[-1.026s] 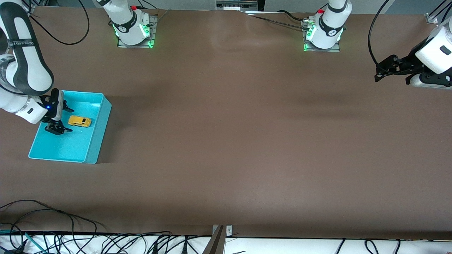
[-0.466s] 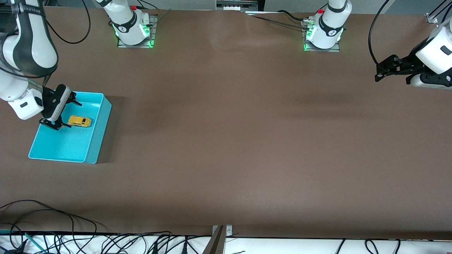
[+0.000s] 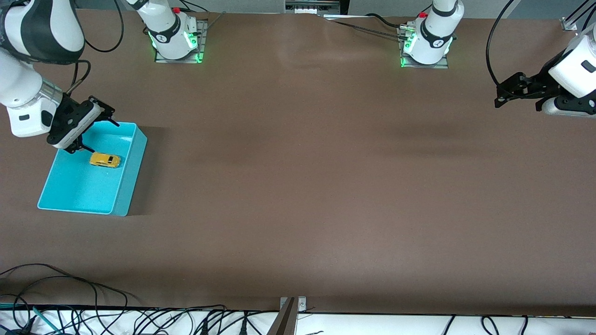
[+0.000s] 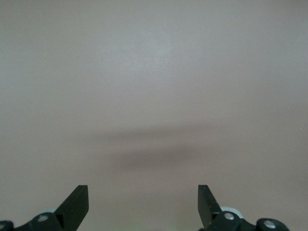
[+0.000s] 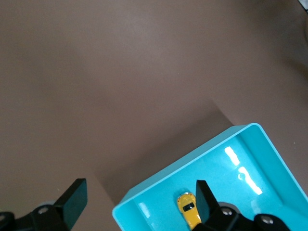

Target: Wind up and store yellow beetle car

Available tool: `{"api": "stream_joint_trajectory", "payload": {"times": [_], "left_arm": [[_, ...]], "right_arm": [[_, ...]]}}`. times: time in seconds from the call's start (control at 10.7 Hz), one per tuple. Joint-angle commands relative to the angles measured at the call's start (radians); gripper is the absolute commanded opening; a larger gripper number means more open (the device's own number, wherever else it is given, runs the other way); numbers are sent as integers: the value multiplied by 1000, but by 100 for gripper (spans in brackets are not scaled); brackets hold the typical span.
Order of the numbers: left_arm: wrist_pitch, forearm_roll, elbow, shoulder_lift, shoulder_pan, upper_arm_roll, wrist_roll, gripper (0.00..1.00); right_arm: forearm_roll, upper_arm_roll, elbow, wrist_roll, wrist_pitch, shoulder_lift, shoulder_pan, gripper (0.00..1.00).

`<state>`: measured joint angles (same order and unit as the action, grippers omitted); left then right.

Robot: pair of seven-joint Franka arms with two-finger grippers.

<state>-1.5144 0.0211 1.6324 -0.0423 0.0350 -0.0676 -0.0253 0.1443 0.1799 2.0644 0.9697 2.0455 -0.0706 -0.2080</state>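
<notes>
A broad brown matte desk (image 3: 307,186) carries a turquoise rectangular plastic bin (image 3: 132,172) at the right arm's end. Inside the bin, toward its farther half, lies the tiny yellow-orange beetle-shaped toy car (image 3: 105,160) on its wheels, touched by nothing. The right gripper (image 3: 91,132) hangs over the bin's rim at the car's eleven o'clock, fingers (image 5: 72,199) spread and empty. The left gripper (image 3: 505,90) waits over bare desk at the left arm's end, fingers (image 4: 77,204) spread wide, holding nothing.
</notes>
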Motion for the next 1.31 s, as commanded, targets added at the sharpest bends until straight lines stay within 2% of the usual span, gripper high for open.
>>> {"api": "stream_joint_trajectory", "payload": {"times": [0.0, 0.47, 0.75, 1.03, 1.21], "left_arm": [[23, 13, -34, 15, 9, -3, 5, 100], [37, 13, -34, 15, 9, -3, 5, 100], [37, 13, -34, 15, 9, -3, 7, 100], [39, 13, -34, 15, 9, -3, 7, 100], [39, 13, -34, 15, 9, -3, 7, 100]], "right_arm": [[-41, -11, -4, -237, -48, -54, 65, 100], [-107, -17, -217, -599, -279, -43, 125, 100], [-141, -39, -406, -768, -402, 47, 151, 100], [-160, -78, -443, -866, -427, 77, 194, 100], [-155, -82, -478, -882, -453, 83, 200, 100]]}}
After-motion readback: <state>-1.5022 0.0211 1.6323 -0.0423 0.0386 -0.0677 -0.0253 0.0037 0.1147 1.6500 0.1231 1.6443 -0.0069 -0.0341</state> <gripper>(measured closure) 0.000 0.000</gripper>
